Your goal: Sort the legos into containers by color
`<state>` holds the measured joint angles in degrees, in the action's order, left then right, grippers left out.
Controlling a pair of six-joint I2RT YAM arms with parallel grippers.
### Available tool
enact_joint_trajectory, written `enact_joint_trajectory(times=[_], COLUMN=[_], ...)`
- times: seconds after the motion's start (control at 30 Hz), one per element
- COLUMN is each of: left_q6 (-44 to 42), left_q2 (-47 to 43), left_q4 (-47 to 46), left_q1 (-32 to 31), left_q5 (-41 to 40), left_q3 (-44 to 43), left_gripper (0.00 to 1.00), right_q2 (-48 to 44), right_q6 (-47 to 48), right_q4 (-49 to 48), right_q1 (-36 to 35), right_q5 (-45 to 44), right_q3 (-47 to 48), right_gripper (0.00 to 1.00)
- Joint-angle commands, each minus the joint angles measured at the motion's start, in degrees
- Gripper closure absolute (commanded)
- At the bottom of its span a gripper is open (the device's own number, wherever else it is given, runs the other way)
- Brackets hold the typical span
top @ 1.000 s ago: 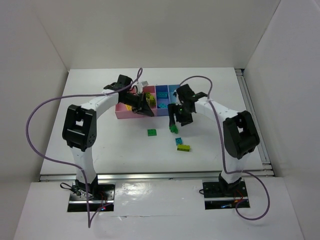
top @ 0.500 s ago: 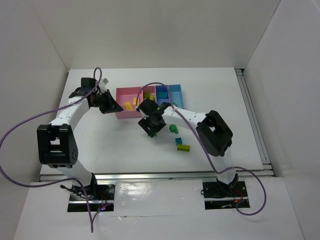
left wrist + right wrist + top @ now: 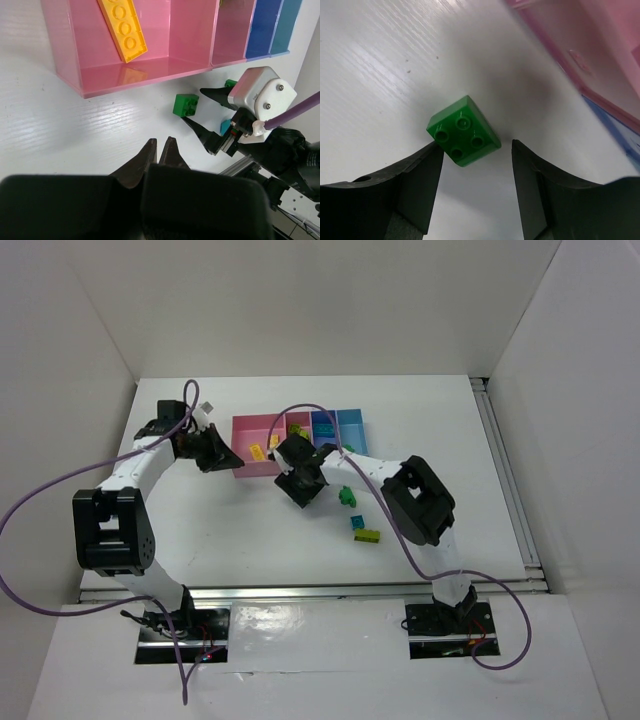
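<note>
My right gripper is open, low over the table, with a dark green lego between its fingertips, touching the left finger. The left wrist view shows that lego in front of the containers. In the top view the right gripper hides it. My left gripper is shut and empty, left of the pink bin. A yellow lego lies in that bin. Loose legos lie to the right: green, cyan, yellow-lime.
The joined bins run from pink on the left to blue and light blue. Purple cables arc over both arms. White walls close in the table on three sides.
My left arm has swung left, away from the bins. My right arm has swung left from the green lego on the right, and its open jaws now frame the other green lego.
</note>
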<state>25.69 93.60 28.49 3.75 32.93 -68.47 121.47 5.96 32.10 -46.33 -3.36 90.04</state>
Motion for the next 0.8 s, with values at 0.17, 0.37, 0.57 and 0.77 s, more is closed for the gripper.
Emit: enact_joint_trajectory(times=[0.17,0.37,0.57,0.77], left_q6=[-0.5,-0.5,-0.5,-0.5], left_q2=[1.1,1.7,1.1,0.0], left_q4=[-1.5,-1.5,-1.5,-1.5], left_q1=[0.6,0.6,0.6,0.6], left_q5=[5.3,5.3,4.8,3.7], left_q3=[-0.9,-0.9,-0.4,-0.4], left_gripper=[1.00,1.00,1.00,1.00], right_q2=[2.3,0.9,-11.6,-17.6], right_q6=[1.0,-0.1,-5.4,-11.7], right_q4=[-3.7,-2.7,-2.3,-1.6], right_q1=[-0.9,-1.4,1.0,8.9], right_q5=[2.3,0.8,-2.2,-8.5], right_q3=[3.7,4.3,-0.7,-1.5], right_gripper=[0.48,0.75,0.78,0.77])
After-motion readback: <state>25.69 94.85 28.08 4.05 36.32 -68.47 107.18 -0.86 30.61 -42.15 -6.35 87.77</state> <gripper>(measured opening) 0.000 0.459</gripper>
